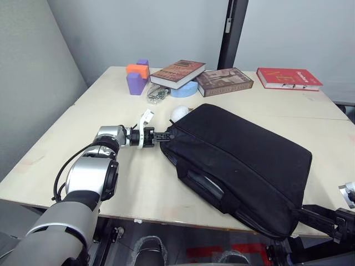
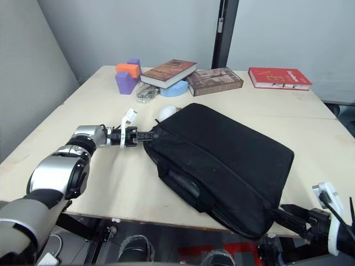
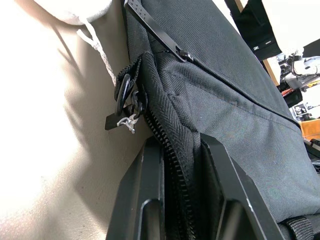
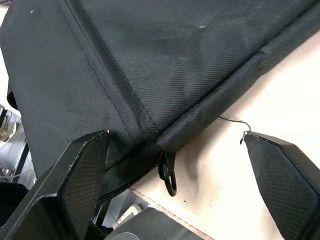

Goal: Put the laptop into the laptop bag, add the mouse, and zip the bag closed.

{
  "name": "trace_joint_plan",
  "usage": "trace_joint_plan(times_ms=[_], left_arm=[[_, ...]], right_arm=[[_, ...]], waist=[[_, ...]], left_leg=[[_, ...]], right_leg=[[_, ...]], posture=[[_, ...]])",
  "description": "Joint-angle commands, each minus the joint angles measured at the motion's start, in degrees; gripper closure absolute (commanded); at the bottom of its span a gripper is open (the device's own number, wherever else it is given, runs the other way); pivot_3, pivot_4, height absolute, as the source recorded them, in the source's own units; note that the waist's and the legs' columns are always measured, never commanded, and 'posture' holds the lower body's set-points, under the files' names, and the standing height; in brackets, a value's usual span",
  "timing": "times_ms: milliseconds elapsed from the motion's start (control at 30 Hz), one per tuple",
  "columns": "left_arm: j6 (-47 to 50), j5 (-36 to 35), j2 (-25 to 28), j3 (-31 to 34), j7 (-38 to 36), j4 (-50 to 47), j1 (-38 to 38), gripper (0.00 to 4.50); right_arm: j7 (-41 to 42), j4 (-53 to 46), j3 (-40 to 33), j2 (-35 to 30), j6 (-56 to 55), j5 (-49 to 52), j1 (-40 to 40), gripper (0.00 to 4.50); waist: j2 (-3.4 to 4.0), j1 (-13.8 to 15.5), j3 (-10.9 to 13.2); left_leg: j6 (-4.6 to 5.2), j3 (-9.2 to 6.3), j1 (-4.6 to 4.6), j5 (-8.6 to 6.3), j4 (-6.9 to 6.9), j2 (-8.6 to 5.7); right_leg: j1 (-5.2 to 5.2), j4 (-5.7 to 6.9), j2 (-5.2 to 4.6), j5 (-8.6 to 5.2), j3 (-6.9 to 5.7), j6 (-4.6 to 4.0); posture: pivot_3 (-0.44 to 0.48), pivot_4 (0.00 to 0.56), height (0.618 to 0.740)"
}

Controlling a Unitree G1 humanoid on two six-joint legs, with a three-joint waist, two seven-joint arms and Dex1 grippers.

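Left end effector point(image 3: 175, 200): clamped on flat black fabric laptop bag point(image 1: 244, 160) zip edge; may slip.
Right end effector point(image 4: 185, 185): wide open, empty; bag overhangs surface point(image 1: 111, 111), could slide.

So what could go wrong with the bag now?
The laptop bag hangs over the table's near edge, so a tug might slide it off. The left gripper pinches the zip seam, so it might slip. The white ball charm is tied to the zip pull, so its string could get caught in the zip.
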Motion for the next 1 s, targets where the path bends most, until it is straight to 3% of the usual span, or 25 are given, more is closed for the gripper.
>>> trace_joint_plan(times_ms=[33,400,567,700,867,1000], left_arm=[[-0.28,-0.66,1.62,1.55,-1.36,-2.31,-0.32,3.68],[1.61,-1.5,5.74,1.84,-5.31,-4.89,1.28,3.68],[6.42,-3.13,8.8,1.04,-9.15,-12.17,4.89,3.68],[15.34,-7.34,11.81,0.56,-10.07,-29.89,13.92,3.68],[26.52,-15.28,15.6,6.48,-4.3,-52.45,28.16,3.68],[35.42,-22.25,14.09,13.35,3.02,-67.56,35.6,3.68]], right_arm=[[-0.47,-0.94,2.97,0.44,0.48,0.95,-1.7,0.73],[-1.12,1.45,8.0,-3.74,-0.97,-1.44,-13.62,4.47],[-5.45,1.32,15.41,-5.02,0.55,-4.2,-26.32,4.47],[-7.99,4.99,22.77,-6.44,-0.08,-10.31,-36.42,4.47],[-11.15,14.1,31.71,-6.44,2.53,-17.95,-50.27,4.47],[-8.56,15.72,35.49,-6.43,3.15,-19.06,-56.29,4.47]], waist=[[0.0,-0.11,0.0],[0.01,-0.67,0.02],[0.07,-1.62,0.05],[0.1,-1.76,0.07],[0.08,-2.27,0.08],[0.06,-2.18,0.09]], left_leg=[[0.0,-0.01,0.01,0.0,-0.01,0.01],[0.0,0.0,0.0,0.0,-0.02,0.0],[-0.01,0.01,-0.01,0.01,-0.07,0.03],[-0.03,0.03,-0.07,0.01,-0.22,0.01],[-0.08,0.06,-0.11,-0.03,-0.31,0.03],[-0.09,0.04,-0.15,-0.03,-0.28,0.08]], right_leg=[[0.0,0.0,0.01,0.0,-0.01,0.0],[0.0,-0.02,0.01,0.01,0.0,-0.01],[-0.04,-0.01,0.04,0.02,-0.01,-0.01],[-0.09,-0.13,0.04,0.02,-0.03,-0.02],[-0.15,-0.17,0.06,-0.01,-0.08,-0.07],[-0.18,-0.12,0.08,-0.02,-0.12,-0.09]], posture=[[0.0,0.15,0.73],[0.0,0.15,0.73],[0.0,0.15,0.73],[0.0,0.15,0.73],[0.0,0.15,0.73],[0.0,0.15,0.73]])
